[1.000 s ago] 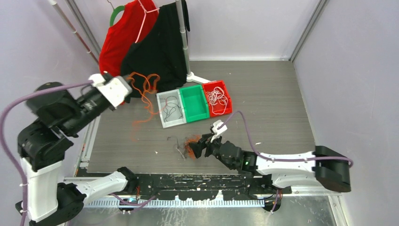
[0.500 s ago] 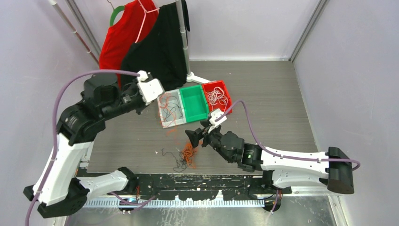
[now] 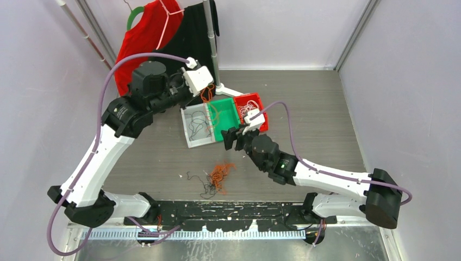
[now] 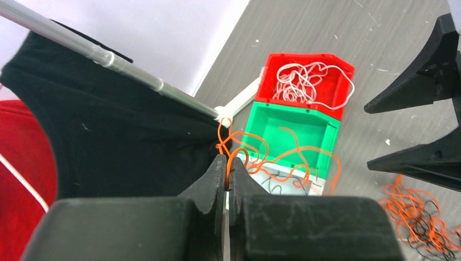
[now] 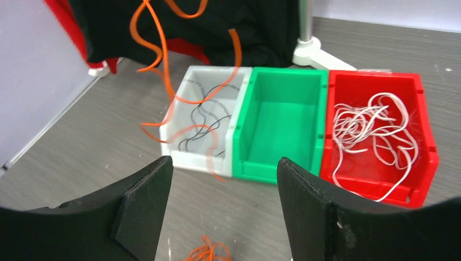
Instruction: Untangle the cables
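My left gripper (image 3: 205, 93) is shut on an orange cable (image 3: 209, 106) and holds it in the air above the white bin (image 3: 187, 136) and the green bin (image 3: 224, 122). In the left wrist view the pads (image 4: 219, 173) pinch the orange cable (image 4: 282, 148), which dangles in curls. My right gripper (image 3: 232, 137) is open and empty, above the table just in front of the bins; its view (image 5: 223, 163) shows the hanging orange cable (image 5: 157, 60). A snarl of orange and black cables (image 3: 215, 176) lies on the table near the front.
The white bin (image 5: 163, 142) holds black cables (image 5: 204, 117). The green bin (image 5: 282, 117) looks empty. The red bin (image 3: 261, 103) holds white cables (image 3: 250, 112). A red shirt (image 3: 144, 38) and a black shirt (image 3: 185, 54) hang on a stand (image 3: 213, 49) at the back.
My left arm swung right, carrying the orange cable from the far left to above the bins. My right gripper left the snarl and moved up toward the bins.
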### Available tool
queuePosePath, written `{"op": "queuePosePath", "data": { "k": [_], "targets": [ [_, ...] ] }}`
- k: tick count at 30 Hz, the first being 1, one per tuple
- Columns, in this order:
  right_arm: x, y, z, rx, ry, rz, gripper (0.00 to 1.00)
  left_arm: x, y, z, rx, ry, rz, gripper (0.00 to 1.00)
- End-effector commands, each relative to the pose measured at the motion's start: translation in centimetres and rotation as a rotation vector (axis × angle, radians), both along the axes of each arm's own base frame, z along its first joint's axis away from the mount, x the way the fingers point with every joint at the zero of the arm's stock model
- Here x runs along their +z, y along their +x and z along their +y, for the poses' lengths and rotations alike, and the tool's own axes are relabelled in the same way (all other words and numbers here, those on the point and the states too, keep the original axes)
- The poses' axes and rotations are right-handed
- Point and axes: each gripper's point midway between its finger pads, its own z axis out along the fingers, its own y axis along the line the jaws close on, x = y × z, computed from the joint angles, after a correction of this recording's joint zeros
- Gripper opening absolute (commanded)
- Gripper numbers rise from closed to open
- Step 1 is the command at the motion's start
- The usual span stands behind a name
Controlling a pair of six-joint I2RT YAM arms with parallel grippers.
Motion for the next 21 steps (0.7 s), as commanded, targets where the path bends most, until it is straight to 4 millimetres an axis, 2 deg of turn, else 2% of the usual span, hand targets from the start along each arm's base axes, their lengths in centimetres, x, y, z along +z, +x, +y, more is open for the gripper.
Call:
{"op": "queuePosePath", "data": {
  "k": [1,6,11,21],
  "targets": [
    [2.9,2.5,0.1,-0.009,0.104,0.003,0.74,4.1,2.2,-0.8,0.030,-0.068,-0.140,0.00],
    [2.8,4.8,0.0,-0.015,0.102,0.019,0.73,3.6,4.4,-1.7,0.058,-0.055,-0.166,0.00],
    [2.1,6.7,0.2,-0.039,0.081,0.039,0.71,2.1,6.8,-2.8,0.088,-0.026,-0.158,0.00],
    [0.1,9.2,0.4,-0.069,0.068,0.082,0.68,0.9,9.2,-4.1,0.114,-0.025,-0.148,0.00]
  ]
}}
